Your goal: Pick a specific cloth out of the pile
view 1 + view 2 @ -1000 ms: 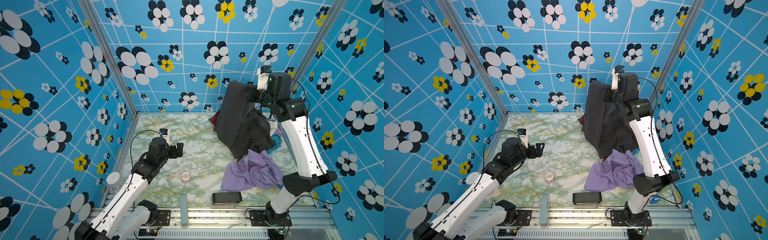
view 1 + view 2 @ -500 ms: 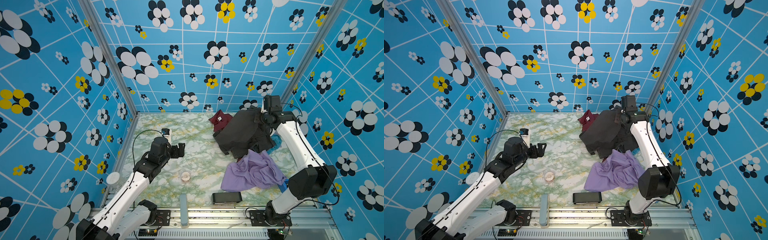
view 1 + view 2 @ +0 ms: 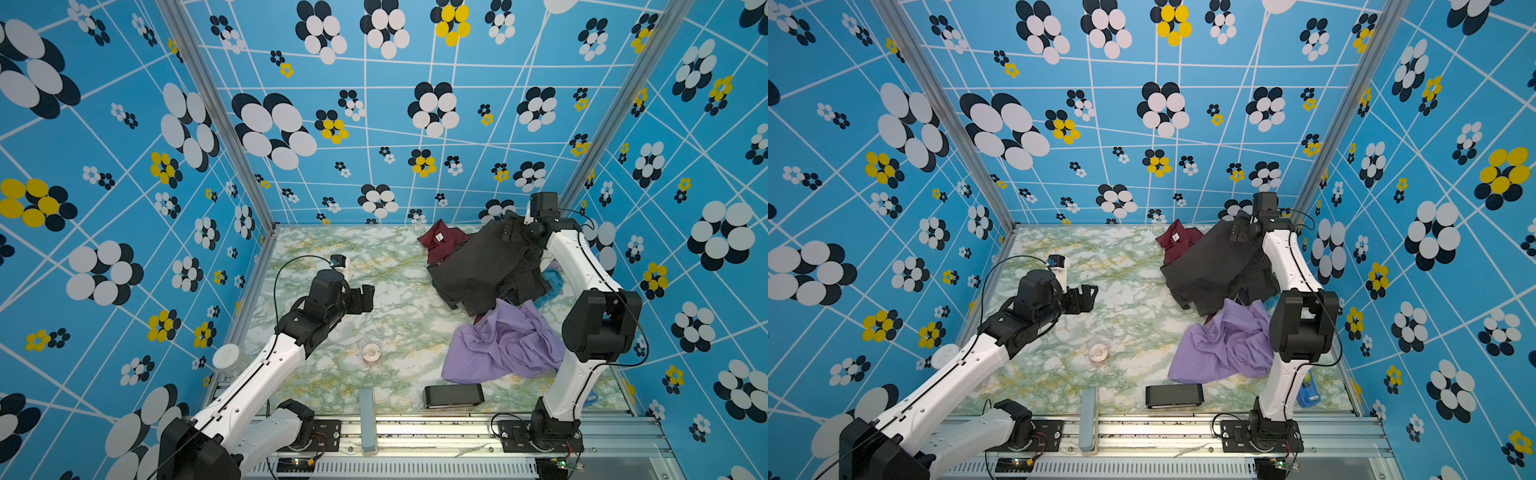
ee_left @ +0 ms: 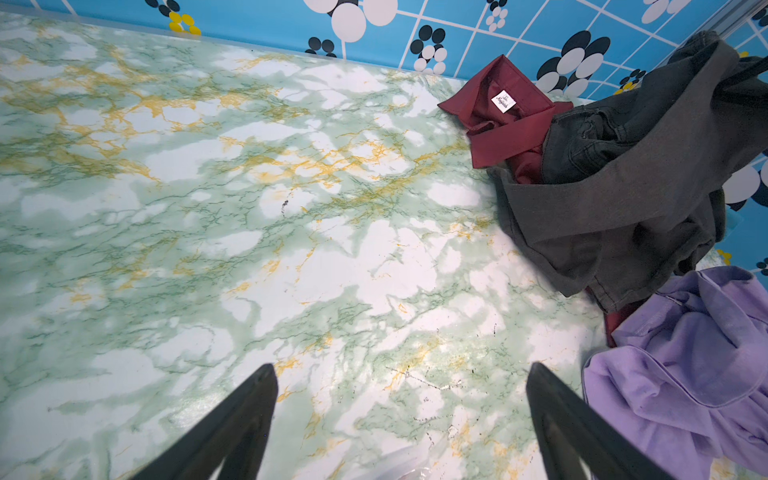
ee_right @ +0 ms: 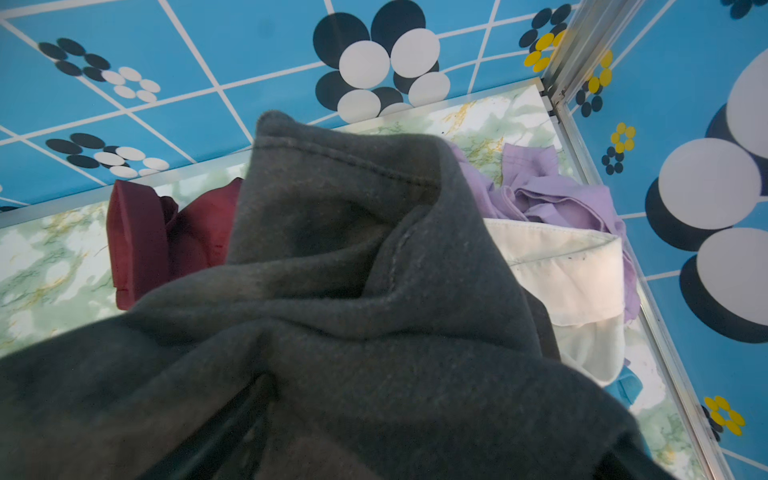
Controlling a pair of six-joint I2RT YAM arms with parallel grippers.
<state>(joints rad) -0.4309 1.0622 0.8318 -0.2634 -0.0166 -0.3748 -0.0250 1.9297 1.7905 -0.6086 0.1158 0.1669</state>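
Back right corner: large dark charcoal fabric garment (image 3: 482, 270), likely limp, weighty; grip stitched hem (image 5: 353, 160). Right gripper (image 3: 512, 232), left gripper (image 4: 401, 368): both apart.

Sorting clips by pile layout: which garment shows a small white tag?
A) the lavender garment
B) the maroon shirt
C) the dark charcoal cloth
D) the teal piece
B: in the left wrist view the maroon shirt carries a white tag near its collar, while the charcoal cloth and the lavender garment show no tag.
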